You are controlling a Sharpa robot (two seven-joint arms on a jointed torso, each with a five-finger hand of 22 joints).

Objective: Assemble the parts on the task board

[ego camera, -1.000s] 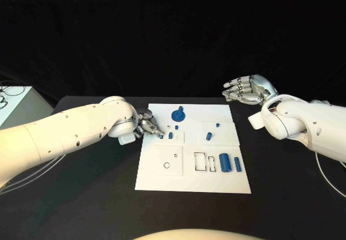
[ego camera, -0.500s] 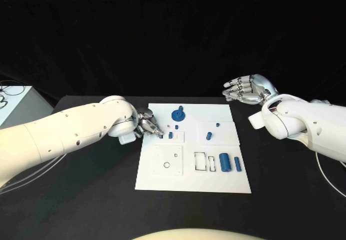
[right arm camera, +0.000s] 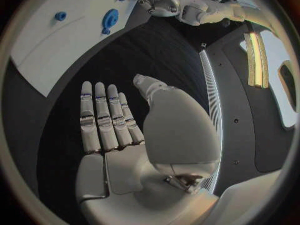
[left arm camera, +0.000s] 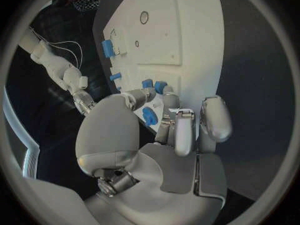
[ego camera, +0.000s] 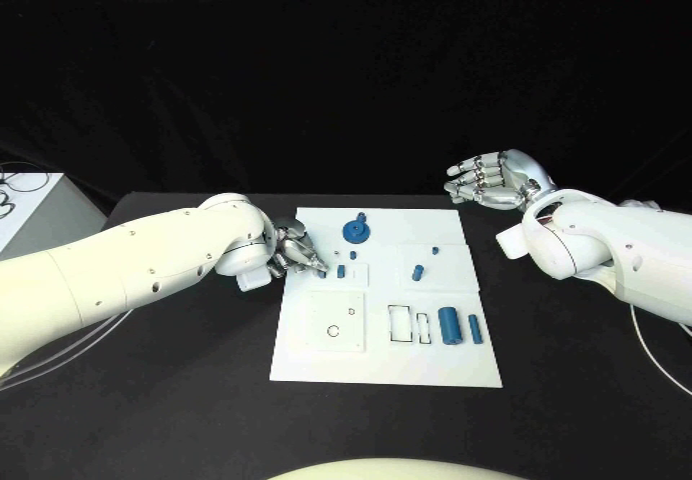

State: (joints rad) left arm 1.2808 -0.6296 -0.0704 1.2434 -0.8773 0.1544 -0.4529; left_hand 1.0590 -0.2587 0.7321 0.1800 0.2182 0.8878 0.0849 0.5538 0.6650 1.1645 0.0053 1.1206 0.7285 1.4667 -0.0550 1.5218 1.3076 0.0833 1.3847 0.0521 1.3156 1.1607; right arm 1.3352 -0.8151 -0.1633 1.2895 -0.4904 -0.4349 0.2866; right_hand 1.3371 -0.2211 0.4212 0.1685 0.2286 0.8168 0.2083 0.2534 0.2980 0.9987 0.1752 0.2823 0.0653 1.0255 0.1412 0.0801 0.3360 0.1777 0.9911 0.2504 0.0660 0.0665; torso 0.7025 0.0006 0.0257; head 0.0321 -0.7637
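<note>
White task board lying flat on the black surface, carrying small blue parts: a round disc part at its far end, two upright cylinders. Left robot hand reaching over the board's edge; its wrist view is showing fingertips apart beside a blue peg. Right robot hand hovering beyond the board, fingers spread and holding nothing.

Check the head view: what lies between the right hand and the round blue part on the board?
Nothing: between the right hand and the round blue part there is bare black table and bare white task board.
</note>
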